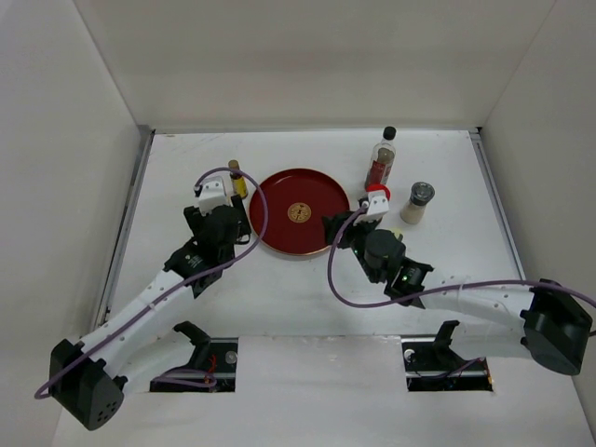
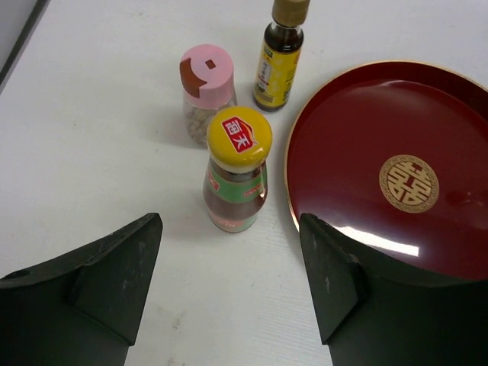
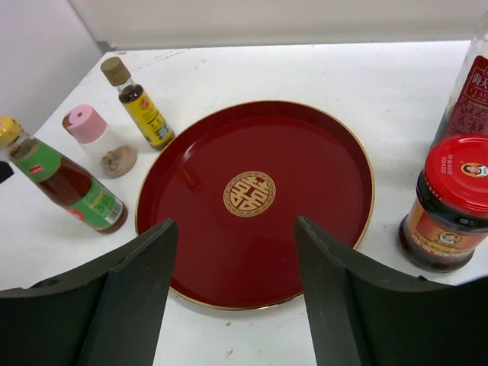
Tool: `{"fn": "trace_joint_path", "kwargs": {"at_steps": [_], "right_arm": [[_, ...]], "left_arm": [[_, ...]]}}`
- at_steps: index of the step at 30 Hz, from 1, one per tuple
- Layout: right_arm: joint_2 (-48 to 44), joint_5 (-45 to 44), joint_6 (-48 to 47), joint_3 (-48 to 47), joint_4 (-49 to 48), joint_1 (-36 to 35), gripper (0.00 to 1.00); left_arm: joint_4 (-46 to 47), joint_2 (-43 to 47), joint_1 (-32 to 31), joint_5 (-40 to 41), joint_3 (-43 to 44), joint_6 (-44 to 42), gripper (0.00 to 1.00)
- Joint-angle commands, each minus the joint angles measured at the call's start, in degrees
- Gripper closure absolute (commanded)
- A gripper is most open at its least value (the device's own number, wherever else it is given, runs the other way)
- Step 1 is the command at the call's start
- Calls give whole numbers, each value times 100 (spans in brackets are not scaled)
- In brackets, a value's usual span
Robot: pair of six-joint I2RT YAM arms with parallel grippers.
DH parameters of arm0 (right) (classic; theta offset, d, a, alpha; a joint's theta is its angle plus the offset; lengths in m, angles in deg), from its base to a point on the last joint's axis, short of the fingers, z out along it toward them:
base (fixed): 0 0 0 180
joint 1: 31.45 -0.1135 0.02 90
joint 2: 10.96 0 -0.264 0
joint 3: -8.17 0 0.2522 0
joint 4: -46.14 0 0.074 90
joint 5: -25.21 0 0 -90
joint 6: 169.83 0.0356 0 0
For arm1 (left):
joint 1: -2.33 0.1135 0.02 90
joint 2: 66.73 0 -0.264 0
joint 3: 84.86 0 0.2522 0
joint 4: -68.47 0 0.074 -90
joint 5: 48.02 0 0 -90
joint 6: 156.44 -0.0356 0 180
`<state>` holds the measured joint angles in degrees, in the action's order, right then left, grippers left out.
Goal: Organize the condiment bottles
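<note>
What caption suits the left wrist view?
Open left gripper faces yellow-capped sauce bottle, pink-capped shaker, yellow-labelled bottle beside red tray.

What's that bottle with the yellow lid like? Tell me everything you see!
The yellow-lidded bottle is small, seemingly clear glass, filled with reddish-brown sauce. Its round yellow cap carries a red sticker with white writing; a green-and-red label wraps its middle. It is closed and stands upright on the white table, just left of the red tray with a thin gap between, close in front of the pink-capped shaker. Only the table touches it; no claw holds it.
</note>
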<state>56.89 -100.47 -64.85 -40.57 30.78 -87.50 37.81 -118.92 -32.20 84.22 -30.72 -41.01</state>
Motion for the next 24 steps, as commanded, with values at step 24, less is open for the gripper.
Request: {"fn": "trace_joint_path", "kwargs": {"at_steps": [24], "right_arm": [[-211,580,75,88,-322,152,24]], "left_arm": [[1620,-1250,732,-260,594,-346,67]]}}
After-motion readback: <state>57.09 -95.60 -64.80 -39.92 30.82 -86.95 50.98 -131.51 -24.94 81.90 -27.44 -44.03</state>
